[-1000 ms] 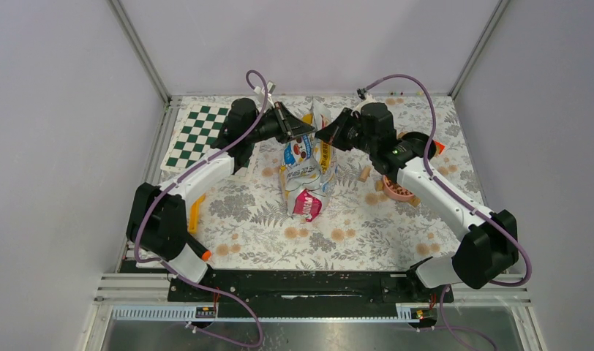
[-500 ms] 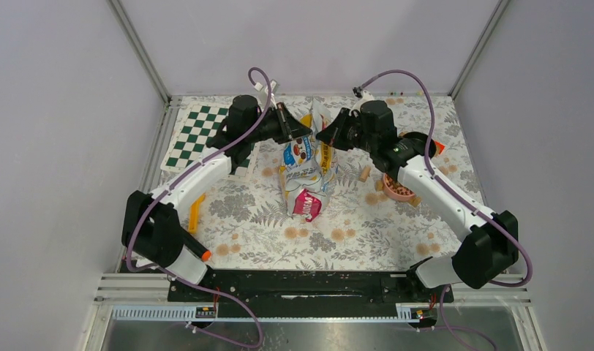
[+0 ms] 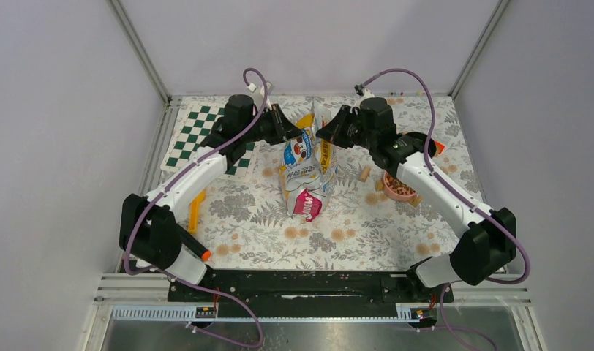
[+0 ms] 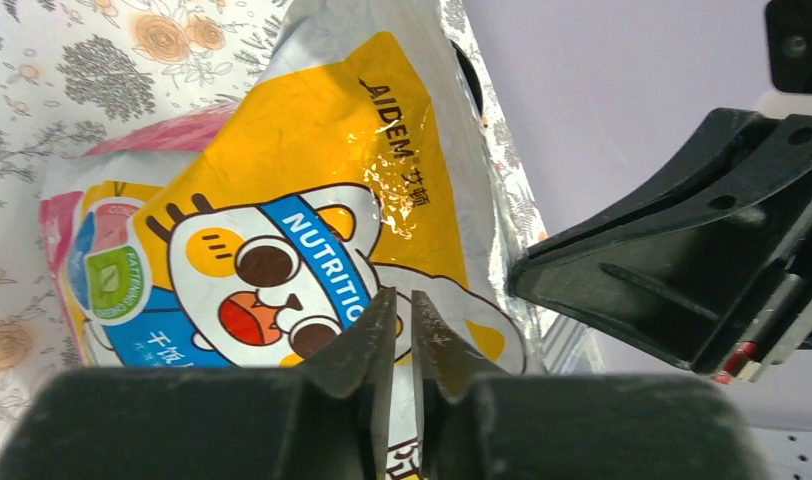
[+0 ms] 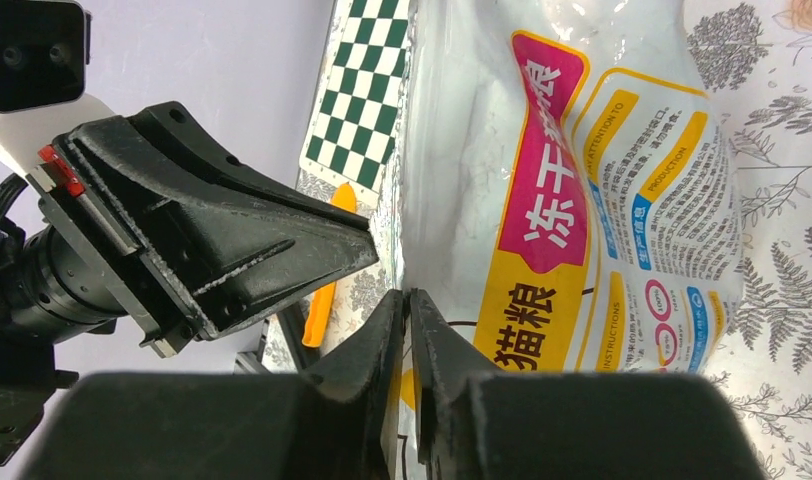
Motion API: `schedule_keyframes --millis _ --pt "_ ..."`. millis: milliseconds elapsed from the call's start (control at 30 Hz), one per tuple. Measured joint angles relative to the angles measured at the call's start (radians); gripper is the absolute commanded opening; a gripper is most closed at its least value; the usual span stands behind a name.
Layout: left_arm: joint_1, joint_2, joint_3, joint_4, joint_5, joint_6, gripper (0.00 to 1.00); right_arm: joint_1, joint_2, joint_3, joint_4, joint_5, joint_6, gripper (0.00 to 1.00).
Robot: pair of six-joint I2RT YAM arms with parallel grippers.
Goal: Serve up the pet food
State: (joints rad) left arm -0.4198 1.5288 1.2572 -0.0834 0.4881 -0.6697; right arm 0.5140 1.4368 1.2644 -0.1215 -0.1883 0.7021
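Observation:
The pet food bag [image 3: 306,172] is glossy yellow with a cartoon white cat. It stands at the middle of the table, and the pet food inside is hidden. My left gripper [image 3: 297,137] is at the left side of its top and my right gripper [image 3: 320,135] at the right side. In the left wrist view the left gripper [image 4: 402,298] is open, with only a slit, in front of the bag's [image 4: 302,170] front panel. In the right wrist view the right gripper [image 5: 404,295] is pinched on the edge of the bag's [image 5: 582,200] back panel.
A pink bowl [image 3: 407,195] holding brown bits sits right of the bag, under the right arm. Tan pieces [image 3: 365,173] lie scattered around it. A green checkerboard mat [image 3: 199,135] lies at the back left, and an orange tool [image 3: 195,212] lies beside the left arm.
The left gripper has drawn a little to the left and the top of the bag has hardly changed. The right gripper has barely moved.

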Motion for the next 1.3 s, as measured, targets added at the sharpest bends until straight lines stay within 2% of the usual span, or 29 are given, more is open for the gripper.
schedule_keyframes --millis 67,133,200,367,767,933,1033,1300 --pt "0.0 0.0 0.0 0.008 0.011 -0.005 0.29 0.0 0.007 0.006 0.0 -0.008 0.007 0.14" --pt "0.0 0.0 0.0 0.023 0.02 -0.017 0.34 0.0 0.011 0.008 0.0 -0.014 0.012 0.1" --pt "0.0 -0.003 -0.002 0.046 0.025 -0.028 0.38 0.0 0.013 0.008 0.0 -0.016 0.014 0.0" --pt "0.0 -0.013 -0.012 0.124 0.038 -0.068 0.43 0.0 0.013 0.008 0.007 -0.023 0.031 0.0" --pt "-0.001 0.02 -0.014 0.206 0.089 -0.124 0.4 -0.02 0.025 -0.026 0.095 -0.114 0.082 0.0" --pt "-0.004 0.056 -0.013 0.189 0.095 -0.125 0.28 -0.026 0.033 -0.035 0.121 -0.14 0.101 0.0" --pt "-0.006 0.058 -0.006 0.188 0.104 -0.124 0.18 -0.027 0.04 -0.04 0.134 -0.151 0.11 0.0" --pt "-0.01 0.072 0.019 0.186 0.111 -0.124 0.21 -0.033 0.04 -0.041 0.143 -0.172 0.108 0.0"
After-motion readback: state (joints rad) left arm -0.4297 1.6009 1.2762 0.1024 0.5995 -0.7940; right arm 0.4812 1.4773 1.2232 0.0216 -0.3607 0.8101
